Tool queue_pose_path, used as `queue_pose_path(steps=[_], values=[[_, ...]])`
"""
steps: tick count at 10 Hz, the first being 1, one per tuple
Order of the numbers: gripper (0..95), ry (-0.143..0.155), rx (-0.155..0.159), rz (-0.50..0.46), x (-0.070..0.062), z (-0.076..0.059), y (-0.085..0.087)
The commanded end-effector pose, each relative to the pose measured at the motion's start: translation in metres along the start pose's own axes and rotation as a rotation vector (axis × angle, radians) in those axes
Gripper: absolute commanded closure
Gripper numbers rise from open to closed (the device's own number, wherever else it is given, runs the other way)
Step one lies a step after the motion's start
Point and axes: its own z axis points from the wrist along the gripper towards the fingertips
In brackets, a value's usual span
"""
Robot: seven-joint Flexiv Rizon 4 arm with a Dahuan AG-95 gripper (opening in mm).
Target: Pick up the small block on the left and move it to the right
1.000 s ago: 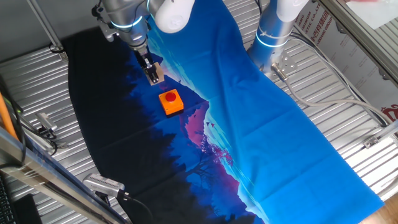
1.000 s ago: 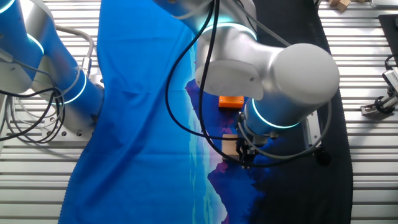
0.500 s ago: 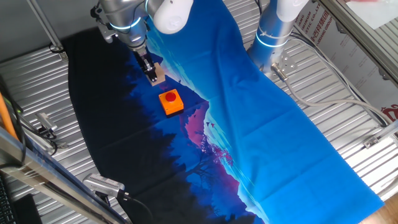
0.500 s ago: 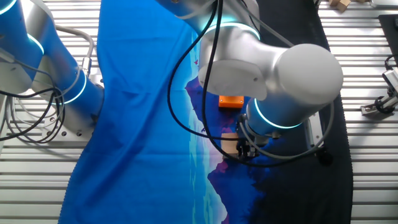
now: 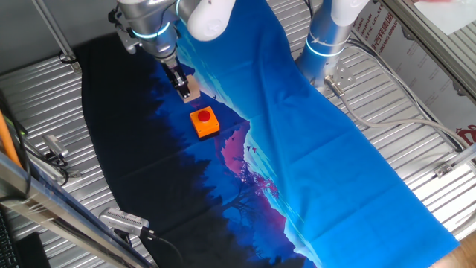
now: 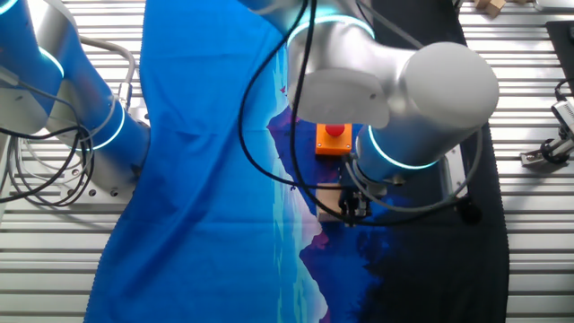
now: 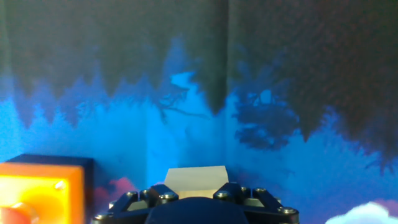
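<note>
Gripper (image 5: 184, 88) has its fingers closed onto the small block (image 5: 190, 92), a plain light-tan wooden cube; in the hand view the block (image 7: 194, 181) sits clamped between the black finger mounts. Can't tell from any view whether it's off the cloth.

Orange block (image 5: 204, 122) with red round top sits near, at 5 o'clock from the gripper in one fixed view; in the hand view it (image 7: 41, 190) is at 9 o'clock, apart from the cube. In the other fixed view it (image 6: 334, 141) is at 12 o'clock from the gripper (image 6: 350, 208).

Open cloth all round otherwise, widest toward 5 o'clock.

Printed cloth (image 5: 297, 134), blue sky fading to black tree silhouettes, soft with creases, lies over a ribbed metal table (image 5: 401, 126). A second arm's base (image 5: 327, 41) stands at the cloth's far edge, cables trailing beside it.
</note>
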Motion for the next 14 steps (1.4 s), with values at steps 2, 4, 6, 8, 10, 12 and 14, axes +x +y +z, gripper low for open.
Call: queue_pose_path(steps=[2, 4, 6, 8, 10, 12, 14], values=[[95.0, -0.010, -0.032, 0.070, -0.004, -0.004, 0.017], [95.0, -0.008, -0.046, 0.104, 0.001, -0.012, 0.030], [95.0, -0.007, -0.044, 0.108, 0.004, -0.019, 0.035], [95.0, -0.001, -0.039, 0.101, 0.005, -0.026, 0.034], [95.0, 0.009, -0.035, 0.092, -0.001, -0.038, 0.036], [95.0, 0.026, -0.026, 0.100, -0.017, -0.058, 0.044], [95.0, 0.048, -0.032, 0.142, -0.042, -0.085, 0.061]])
